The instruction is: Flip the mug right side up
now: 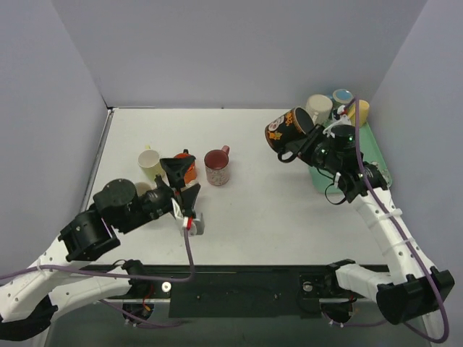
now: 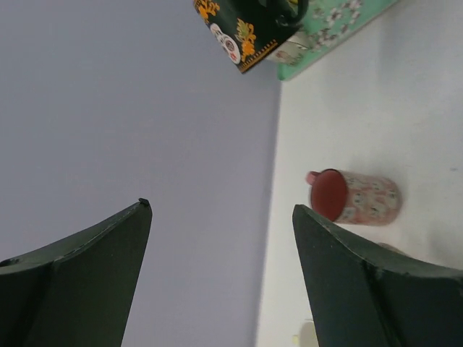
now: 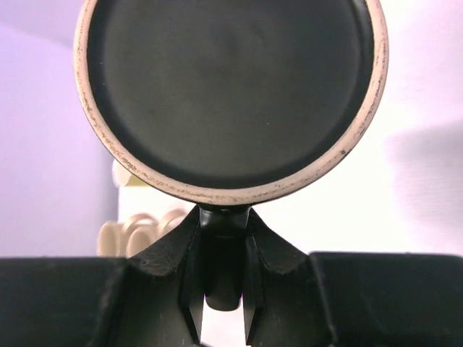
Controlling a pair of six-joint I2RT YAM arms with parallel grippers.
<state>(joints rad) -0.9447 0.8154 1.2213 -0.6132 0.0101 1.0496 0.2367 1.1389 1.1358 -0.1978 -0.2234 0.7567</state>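
Top cam: my right hand (image 1: 304, 144) is clenched on the handle of the black mug (image 1: 288, 129). The mug, w/ orange flower print, is off the table (image 1: 275, 217), tilted roughly on its side, body sticking out past the fingertips. Just behind that hand is the green tray (image 1: 377, 160) w/ a white mug (image 1: 318, 108), blue mug (image 1: 343, 95) and yellow mug (image 1: 360, 110) on it. Left hand (image 1: 181, 178) is released, jaws spread, nothing betw. them. An orange mug (image 1: 187, 165) sits right at its fingertips, a cream mug (image 1: 149, 163) to one side, a red mug (image 1: 217, 167) upright to the other.

Left wrist cam: left hand (image 2: 221, 207) wide open, both fingers (image 2: 87, 278) dark and bare. Ahead of the tips the red mug (image 2: 354, 197) stands on the table (image 2: 405, 108); far beyond, the black mug (image 2: 242, 29) is at the frame edge, next to the green tray (image 2: 336, 25).

Right wrist cam: right hand (image 3: 223, 293) grips the handle (image 3: 223, 271) tight, fingers (image 3: 189, 289) pressed on both sides. The black mug (image 3: 231, 87) fills the view beyond the tips, a dark round end w/ a pale worn ring. Can't tell if that's base or mouth.
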